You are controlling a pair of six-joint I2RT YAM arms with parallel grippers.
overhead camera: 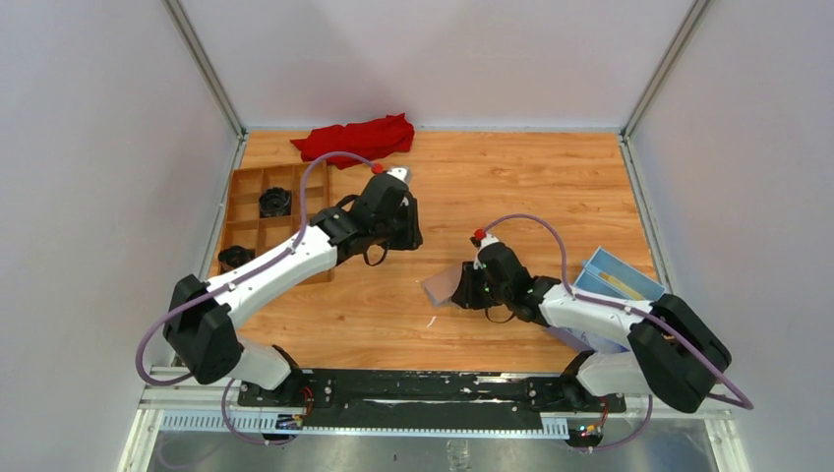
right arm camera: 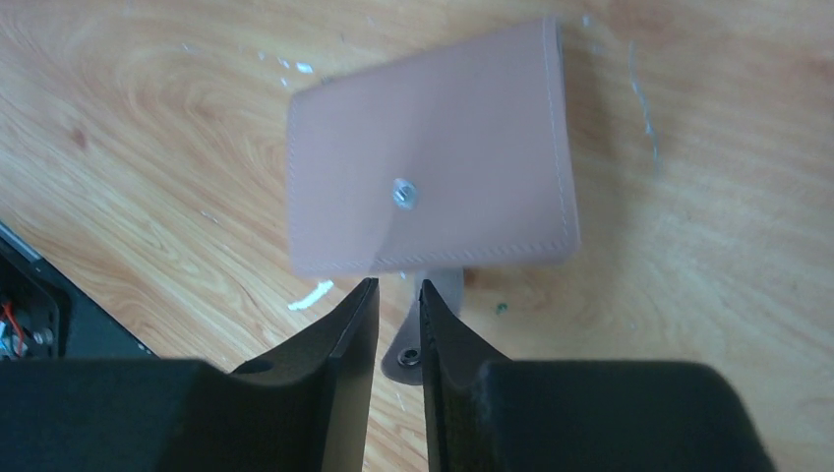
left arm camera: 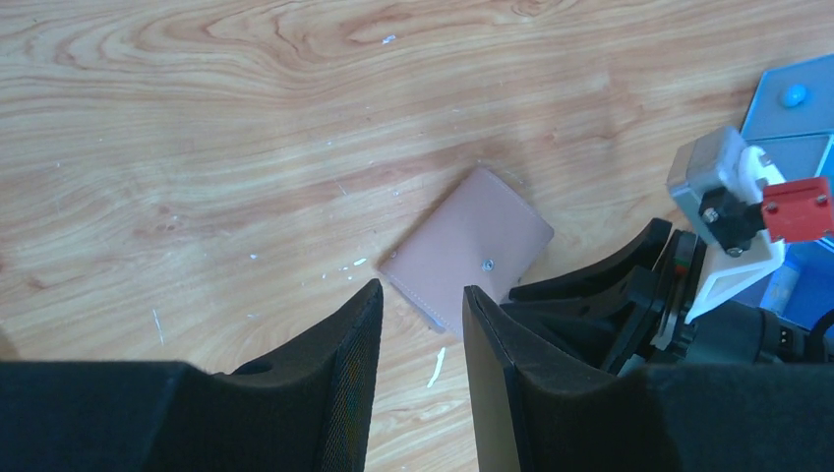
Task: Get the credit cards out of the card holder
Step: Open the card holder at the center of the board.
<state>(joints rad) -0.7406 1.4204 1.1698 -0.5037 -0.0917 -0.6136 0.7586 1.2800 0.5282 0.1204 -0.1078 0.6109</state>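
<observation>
**Closed card holder with both claws beside it.** The card holder (right arm camera: pixel 433 187) is lying shut on the tabletop (overhead camera: pixel 511 177), right of centre and toward the near edge, with the blue box (overhead camera: pixel 620 278) further right. No credit cards are showing; they are judged to be sitting inside.

The right claw (right arm camera: pixel 398 287) is standing nearly pressed together, its fingers flanking the holder's short strap (right arm camera: pixel 401 339). Whether it is actually pinching the strap cannot be told. The left claw (left arm camera: pixel 422 289) is hovering spread and empty just on the far-left side of the holder, with bare wood showing between its fingers.

**Risks.**
- The strap is narrow and smooth, so it is likely to be slipping out of a shallow pinch.
- Nothing is pinning the holder down. A pull on the strap may be dragging or lifting the whole holder instead of popping the snap.
- The two claws are working close together, so a careless approach by the left one risks a collision.
- If the flap is springing open suddenly, thin cards may be sliding out and lying flat on the wood, where they are hard to pick up.

**Materials.**
- The holder is a flat rectangle with rounded corners. It is tan-pink and matte like leather, with a stitched border and a small metal stud (right arm camera: pixel 404 194) at the centre of its face.
- The strap is ending in a rounded tab with its own snap.
- The tabletop is smooth wood-grain, flecked with white marks.
- The fingers are black, matte, tapering wedges.
</observation>
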